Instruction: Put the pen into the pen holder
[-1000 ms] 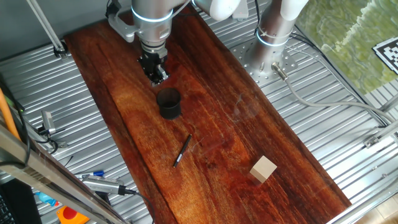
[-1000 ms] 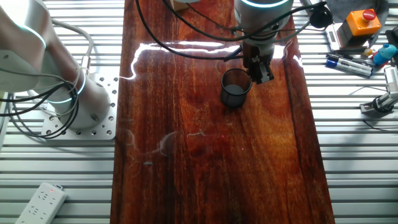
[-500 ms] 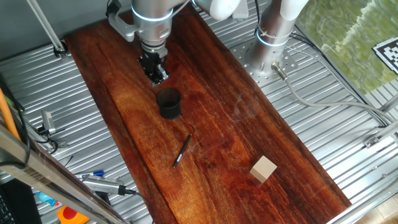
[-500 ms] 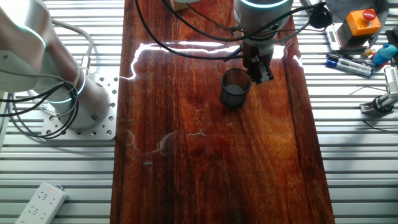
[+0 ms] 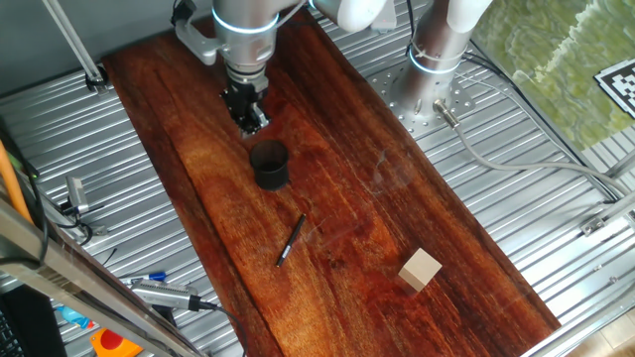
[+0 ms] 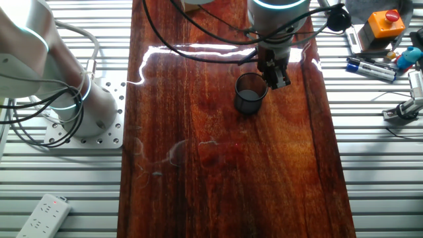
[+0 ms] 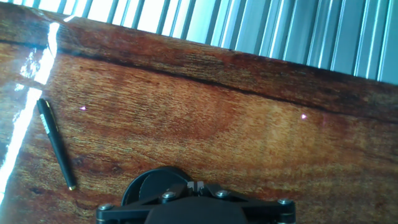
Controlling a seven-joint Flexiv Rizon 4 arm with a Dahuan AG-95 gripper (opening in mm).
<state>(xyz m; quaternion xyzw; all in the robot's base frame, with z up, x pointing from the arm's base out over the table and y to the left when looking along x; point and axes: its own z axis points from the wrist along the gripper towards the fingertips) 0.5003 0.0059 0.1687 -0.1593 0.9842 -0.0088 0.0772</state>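
The pen (image 5: 290, 240) is thin and black with a pale tip, and it lies flat on the dark wooden board (image 5: 347, 213). It is a short way in front of the pen holder (image 5: 270, 164), a small black round cup standing upright. My gripper (image 5: 253, 121) hangs just behind the cup, on the side away from the pen, with its fingertips together and nothing between them. In the other fixed view the gripper (image 6: 279, 79) is at the cup's (image 6: 251, 94) upper right rim, and the pen is hidden. The hand view shows the pen (image 7: 56, 144) at the left, the cup (image 7: 149, 186) low down and the gripper (image 7: 197, 185) over it.
A tan wooden block (image 5: 421, 269) sits near the board's front right. Blue-and-silver markers (image 6: 370, 66) and an orange box with a red button (image 6: 385, 23) lie off the board. A second arm's base (image 5: 437, 59) stands beside the board, and a white power strip (image 6: 43, 215) lies on the slatted metal table.
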